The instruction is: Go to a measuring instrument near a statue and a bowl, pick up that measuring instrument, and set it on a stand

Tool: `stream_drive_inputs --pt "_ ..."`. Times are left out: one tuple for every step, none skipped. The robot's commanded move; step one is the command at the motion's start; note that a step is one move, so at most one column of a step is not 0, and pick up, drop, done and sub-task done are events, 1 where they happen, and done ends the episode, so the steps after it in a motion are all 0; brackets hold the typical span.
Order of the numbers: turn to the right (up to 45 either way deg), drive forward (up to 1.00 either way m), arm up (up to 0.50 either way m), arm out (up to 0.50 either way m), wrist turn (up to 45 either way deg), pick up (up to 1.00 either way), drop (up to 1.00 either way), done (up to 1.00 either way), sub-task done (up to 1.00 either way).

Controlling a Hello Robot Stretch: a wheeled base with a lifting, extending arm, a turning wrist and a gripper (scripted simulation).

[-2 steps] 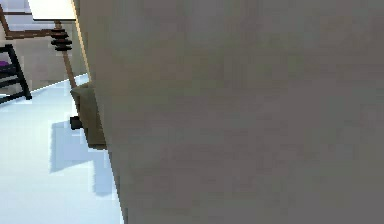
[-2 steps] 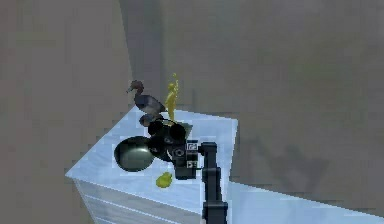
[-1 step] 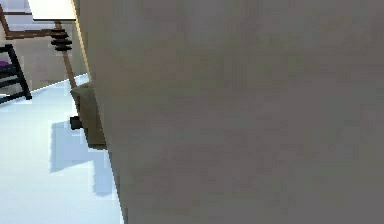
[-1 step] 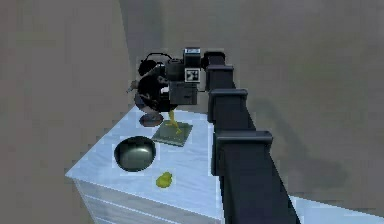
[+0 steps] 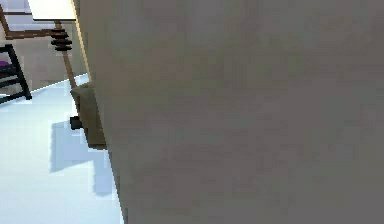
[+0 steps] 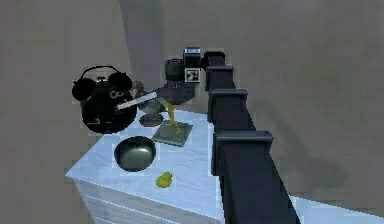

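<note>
While fwd faces wall (image 5: pixel 250 110), arm side: pincer (image 6: pixel 130 99) nr clock (image 6: pixel 92 108), bowl (image 6: pixel 135 153)

forward view: floor (image 5: pixel 30 170) brightly lit, shadow cast beside wall (image 5: pixel 250 120) | arm side view: dimly lit overall, cabinet top (image 6: pixel 185 160) lit pale, sheen seen on bowl (image 6: pixel 135 153)

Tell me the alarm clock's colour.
The alarm clock is black, best seen in the arm side view.
</note>
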Motion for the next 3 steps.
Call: stream_drive_inputs --pt "0.0 0.0 0.0 0.0 -45.0 0.0 0.0 0.0 0.0" --pt "0.0 0.0 0.0 0.0 -36.0 0.0 0.0 0.0 0.0" --pt "0.0 0.0 0.0 -0.3 0.0 0.0 0.0 0.0 0.0"
